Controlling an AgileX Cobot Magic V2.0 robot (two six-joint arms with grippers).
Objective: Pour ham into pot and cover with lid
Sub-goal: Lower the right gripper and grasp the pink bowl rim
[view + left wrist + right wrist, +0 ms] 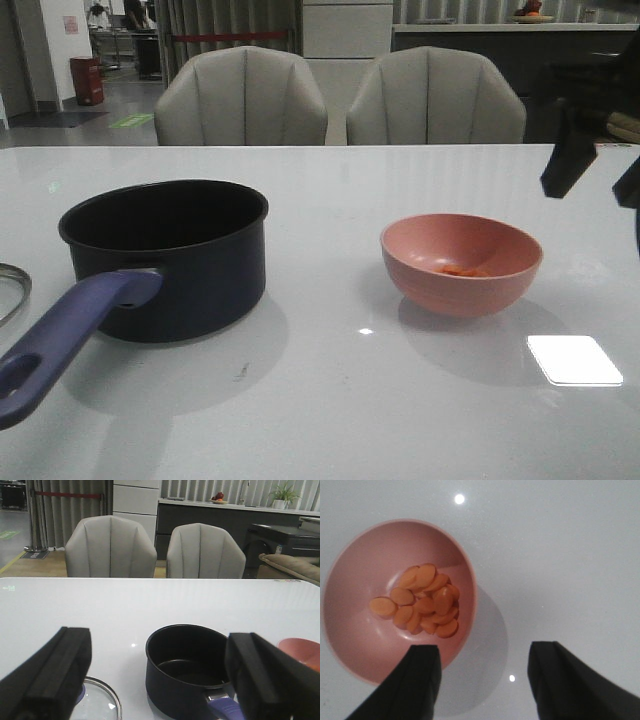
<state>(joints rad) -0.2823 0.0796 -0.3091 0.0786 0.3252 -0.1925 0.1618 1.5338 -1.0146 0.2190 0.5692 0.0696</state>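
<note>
The dark navy pot (170, 250) stands on the left of the white table, its inside bare and its purplish-blue handle (70, 340) pointing toward me. The ham (462, 270) is a small orange heap in the salmon-pink bowl (462, 262) on the right. Only the lid's metal rim (10, 290) shows at the left edge. My right gripper (600, 175) hovers open, high and right of the bowl. In the right wrist view it (485, 655) is above the bowl's (350, 630) rim, the ham (422, 602) beside one finger. My left gripper (160, 645) is open on the near side of the pot (185, 670) and lid (100, 702).
Two grey chairs (240, 100) (435, 100) stand behind the table's far edge. A bright square light reflection (573, 360) lies on the table in front of and right of the bowl. The bowl's edge (300, 650) shows right of the pot in the left wrist view.
</note>
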